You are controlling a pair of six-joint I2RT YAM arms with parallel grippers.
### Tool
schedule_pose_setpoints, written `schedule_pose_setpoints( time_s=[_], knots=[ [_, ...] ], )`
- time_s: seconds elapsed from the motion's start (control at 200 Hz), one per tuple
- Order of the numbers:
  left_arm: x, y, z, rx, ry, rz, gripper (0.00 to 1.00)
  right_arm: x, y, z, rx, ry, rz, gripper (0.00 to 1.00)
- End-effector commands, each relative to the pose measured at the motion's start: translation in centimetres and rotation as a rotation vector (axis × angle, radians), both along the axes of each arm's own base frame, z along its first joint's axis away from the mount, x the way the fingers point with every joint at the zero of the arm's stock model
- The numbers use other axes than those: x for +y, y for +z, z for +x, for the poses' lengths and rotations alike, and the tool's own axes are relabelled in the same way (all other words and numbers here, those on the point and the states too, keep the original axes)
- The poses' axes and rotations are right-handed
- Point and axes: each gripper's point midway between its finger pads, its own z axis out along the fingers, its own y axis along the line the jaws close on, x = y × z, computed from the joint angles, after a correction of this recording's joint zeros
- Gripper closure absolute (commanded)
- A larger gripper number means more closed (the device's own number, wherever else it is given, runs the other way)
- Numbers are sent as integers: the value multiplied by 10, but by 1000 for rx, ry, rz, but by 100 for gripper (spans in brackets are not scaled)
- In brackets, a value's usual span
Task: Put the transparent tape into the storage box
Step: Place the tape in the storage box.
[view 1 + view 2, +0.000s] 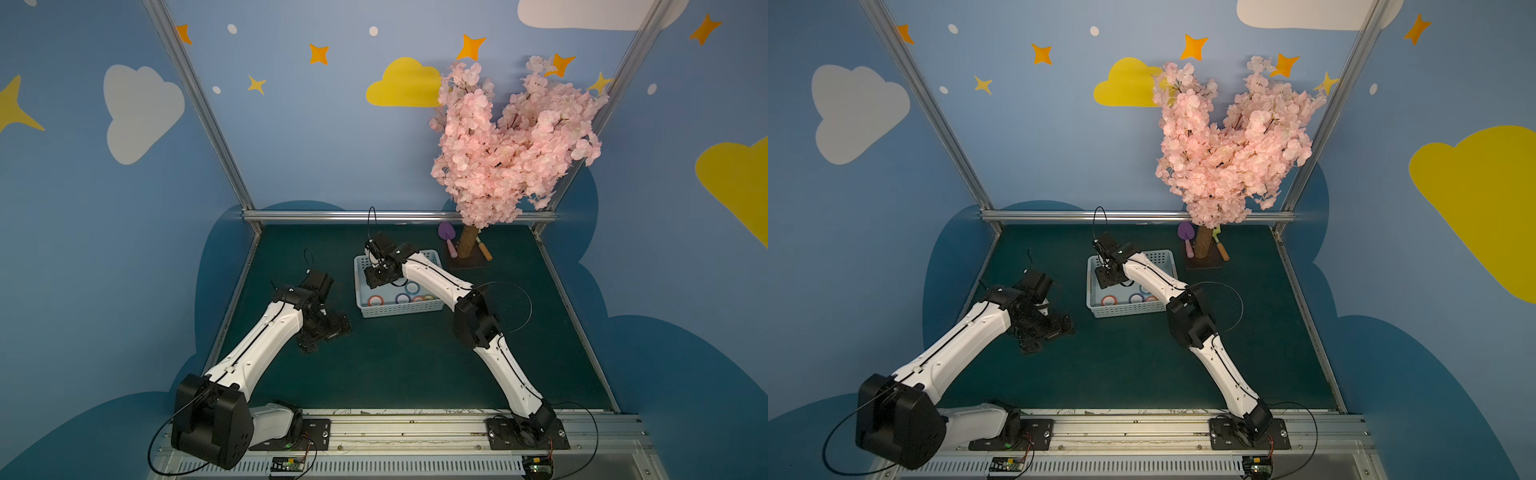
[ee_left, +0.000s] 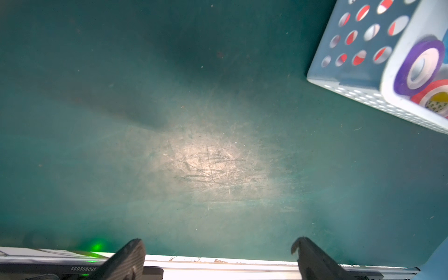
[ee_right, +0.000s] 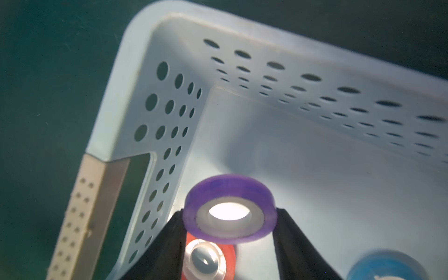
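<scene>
purple tape roll [image 3: 230, 189] clamped in right claw [image 3: 229, 212], inside storage box [image 3: 315, 80]; left claw [image 2: 217, 242] apart.

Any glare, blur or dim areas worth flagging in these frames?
Left wrist view: bright glare patch on the green mat, storage box edge soft. Right wrist view: purple tape roll, its core blown out white; blue roll blurred. Both top views: mat dark, focus even.

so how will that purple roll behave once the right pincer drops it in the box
The purple roll looks stiff: clamped by the right pincer, it shows no squashing. Probably light, given the hollow core. Held roughly flat above the box floor, it should land flat rather than roll, though it may clip the red roll near it.
</scene>
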Motion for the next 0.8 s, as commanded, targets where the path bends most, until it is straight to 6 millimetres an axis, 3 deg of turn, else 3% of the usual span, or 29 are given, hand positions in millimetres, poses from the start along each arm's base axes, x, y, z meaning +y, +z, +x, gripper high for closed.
schedule_pose_setpoints(
  time_s=[0.0, 0.17, 0.481, 0.606, 0.791],
  knots=[
    [0, -1, -3, -4, -14, -11, 0, 6, -2, 5, -6, 5, 25, 49],
    [1, 0, -4, -16, -22, -9, 0, 6, -7, 5, 9, -2, 29, 45],
    [0, 6, -3, -54, -29, -17, 0, 0, 6, 10, 11, -32, 52, 24],
    [0, 12, 1, -92, -32, -23, 0, -7, 24, 12, 5, -50, 72, 22],
    [-1, 21, 6, -172, -58, -35, 0, -22, 73, 9, -28, -63, 122, 19]
  ],
)
